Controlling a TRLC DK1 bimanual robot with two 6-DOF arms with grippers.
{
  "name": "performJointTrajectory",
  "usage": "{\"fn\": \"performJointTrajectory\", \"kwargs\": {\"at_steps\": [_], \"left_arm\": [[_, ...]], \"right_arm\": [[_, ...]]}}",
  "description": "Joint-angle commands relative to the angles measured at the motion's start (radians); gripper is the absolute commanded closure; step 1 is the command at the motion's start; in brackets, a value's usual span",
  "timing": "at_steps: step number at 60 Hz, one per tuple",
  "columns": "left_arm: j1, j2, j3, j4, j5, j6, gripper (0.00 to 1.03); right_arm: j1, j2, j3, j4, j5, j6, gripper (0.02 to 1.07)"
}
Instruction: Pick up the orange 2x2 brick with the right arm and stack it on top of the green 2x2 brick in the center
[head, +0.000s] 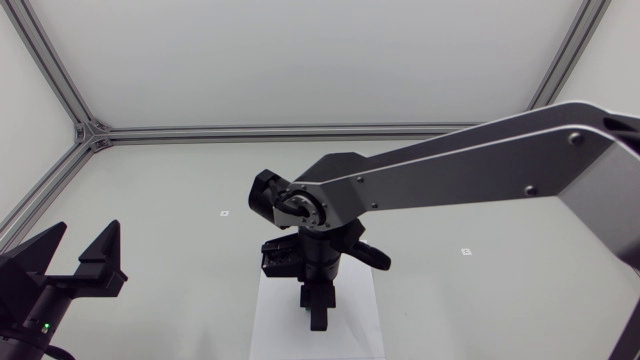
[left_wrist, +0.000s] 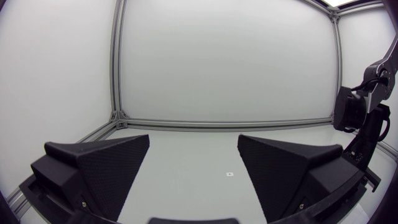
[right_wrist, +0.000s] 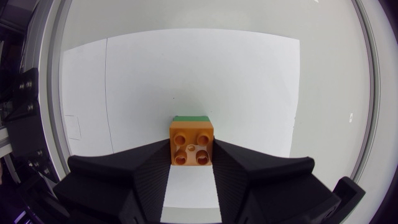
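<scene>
Right gripper (right_wrist: 191, 154) clamps the orange brick (right_wrist: 192, 140) over the green brick (right_wrist: 191, 118); left gripper (head: 82, 250) gapes wide, well apart; bare white sheet (right_wrist: 186, 74) all around.

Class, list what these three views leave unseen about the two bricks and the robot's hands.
1. Head view: both bricks are hidden under the right arm and right hand.
2. Right wrist view: the green brick shows only as a thin strip past the orange brick, so whether the two are pressed together cannot be told.
3. Left wrist view: no brick shows, and the left hand is partly cut off by the frame edge.
</scene>
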Motion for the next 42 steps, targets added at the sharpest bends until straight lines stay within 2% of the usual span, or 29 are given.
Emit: {"fn": "performJointTrajectory", "kwargs": {"at_steps": [1, 42], "left_arm": [[0.003, -0.008, -0.041, -0.014, 0.004, 0.013, 0.04], [0.003, -0.008, -0.041, -0.014, 0.004, 0.013, 0.04]], "right_arm": [[0.012, 0.103, -0.068, -0.045, 0.013, -0.002, 0.83], [0.003, 0.068, -0.078, -0.009, -0.003, -0.013, 0.82]]}}
